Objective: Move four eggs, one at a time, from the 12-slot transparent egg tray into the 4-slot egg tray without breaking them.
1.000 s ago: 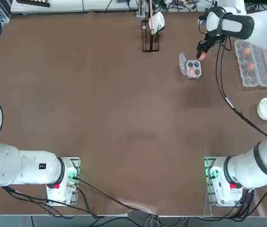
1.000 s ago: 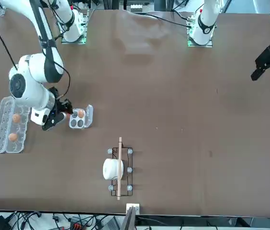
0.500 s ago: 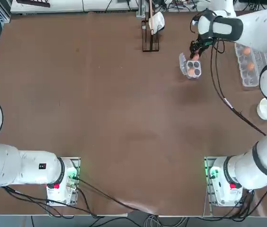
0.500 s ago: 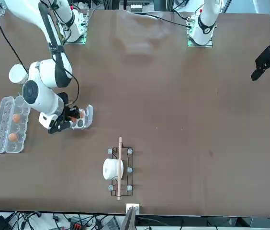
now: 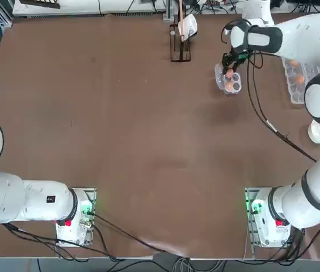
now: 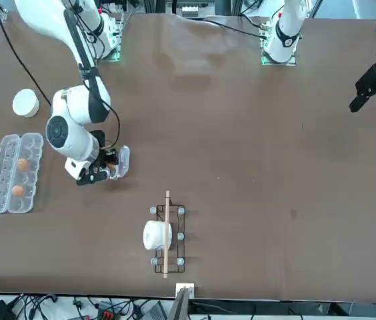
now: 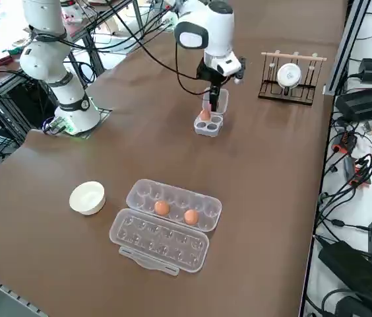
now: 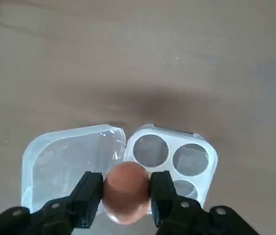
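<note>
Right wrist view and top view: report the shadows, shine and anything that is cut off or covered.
Right wrist view: soft dark shadow on the table beyond the small tray; bright highlights on its clear lid; fingers run off the frame. Top view: pale glare by the cables near the table's bottom edge; the right arm covers part of the long carton.

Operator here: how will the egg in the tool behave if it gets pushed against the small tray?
The egg may crack under a hard push, its thin shell being pinched between the tool's two fingers. Its smooth, rounded sides could let it slip or swivel; dropped outside a cup, it would probably roll.
</note>
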